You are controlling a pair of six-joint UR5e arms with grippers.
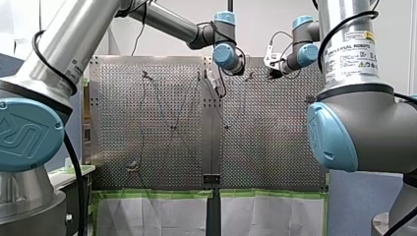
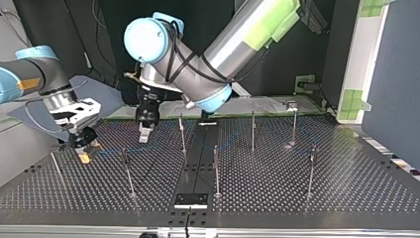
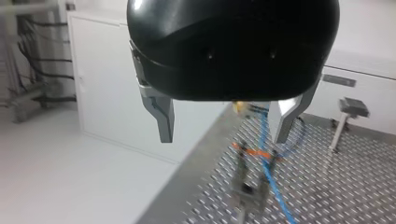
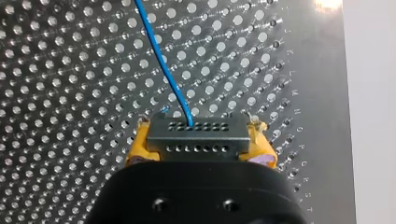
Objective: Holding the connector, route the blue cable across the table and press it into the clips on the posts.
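In the right wrist view my right gripper (image 4: 198,150) is shut, its yellow pads (image 4: 137,147) clamping a grey connector (image 4: 198,137) with rows of small holes. The blue cable (image 4: 161,60) runs from the connector out over the perforated table (image 4: 70,93). In the top view my right gripper (image 2: 85,151) hangs low at the left. My left gripper (image 2: 144,134) hovers beside it, near a thin post (image 2: 182,134). Its metal fingers (image 3: 163,121) stand open and empty. Ahead of them the blue cable (image 3: 275,186) passes a clip on a post (image 3: 250,189).
Several thin posts stand across the table (image 2: 297,198), among them one (image 2: 252,131) near the middle and one (image 2: 311,168) at the top view's right. A black plate (image 2: 190,200) lies at the near edge. White cabinets (image 3: 107,93) stand beyond the table's side.
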